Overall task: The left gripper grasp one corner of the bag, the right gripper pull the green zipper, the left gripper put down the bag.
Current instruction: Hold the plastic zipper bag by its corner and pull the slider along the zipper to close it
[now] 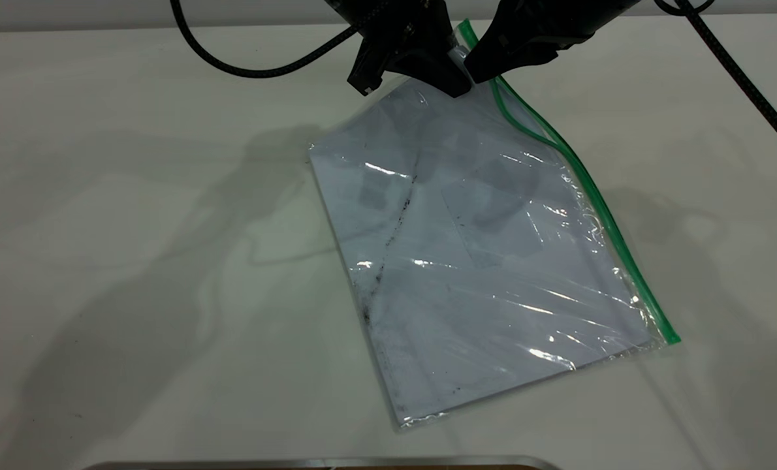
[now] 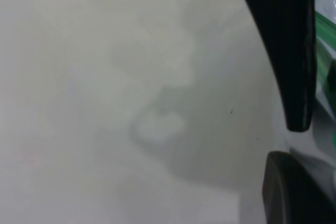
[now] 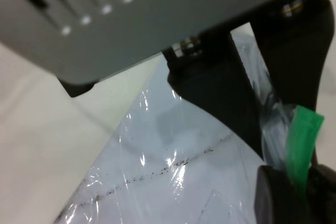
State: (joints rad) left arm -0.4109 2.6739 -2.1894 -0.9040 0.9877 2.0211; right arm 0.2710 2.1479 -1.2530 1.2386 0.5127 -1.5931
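Observation:
The bag (image 1: 480, 248), a clear pouch with white paper and a dark smudge line, lies on the white table with its far corner raised. The green zipper (image 1: 597, 196) runs along its right edge; near the far end the strip splits into two lines. My left gripper (image 1: 457, 85) is shut on the corner of the bag (image 1: 461, 65) at the zipper's far end. In the left wrist view (image 2: 294, 142), plastic and green strip (image 2: 325, 30) lie beside it. My right gripper (image 1: 478, 68) sits right beside it, closing on the green zipper (image 3: 303, 135) between its fingertips (image 3: 273, 192).
A black braided cable (image 1: 245, 65) loops over the table at the far left, and another cable (image 1: 741, 72) crosses the far right. A metal edge (image 1: 323, 462) shows at the table's near side. The white table (image 1: 134, 261) surrounds the bag.

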